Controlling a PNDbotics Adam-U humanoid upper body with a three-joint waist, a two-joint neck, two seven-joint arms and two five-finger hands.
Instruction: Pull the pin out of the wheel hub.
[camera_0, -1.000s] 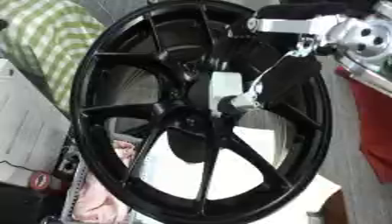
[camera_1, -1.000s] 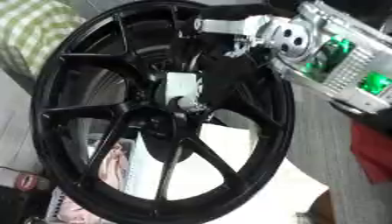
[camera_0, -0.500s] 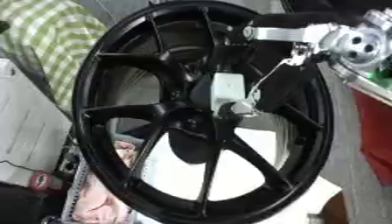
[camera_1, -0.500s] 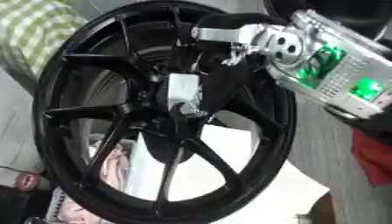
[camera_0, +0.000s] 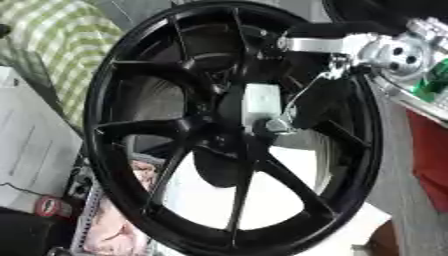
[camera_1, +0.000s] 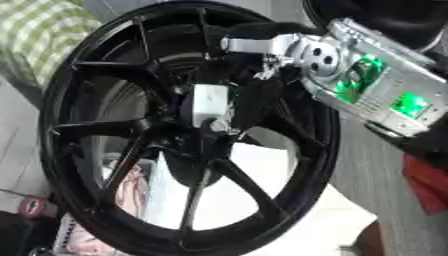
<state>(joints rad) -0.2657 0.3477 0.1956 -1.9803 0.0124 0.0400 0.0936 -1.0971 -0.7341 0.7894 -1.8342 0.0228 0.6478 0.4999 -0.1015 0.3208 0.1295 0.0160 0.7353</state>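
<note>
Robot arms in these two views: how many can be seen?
1. The right arm comes in from the upper right and reaches across the black wheel towards its centre. The left arm shows in neither view.

Behind the work you have a green-and-white checked cloth (camera_0: 52, 45) filling the upper left corner. Below it, along your left edge, lies a pale grey sheet (camera_0: 31, 150) with a thin dark line across its lower part. At the lower left you can see a small red and white object (camera_0: 54, 206), with a dark mass beneath it in the corner. Next to that sits something pink and crumpled (camera_0: 122, 225) beside a strip with a row of small holes. A bright white surface (camera_0: 262, 195) shows in the lower middle. To your right runs a grey surface (camera_1: 385, 200), and a red shape (camera_0: 429, 150) sits at the right edge.
</note>
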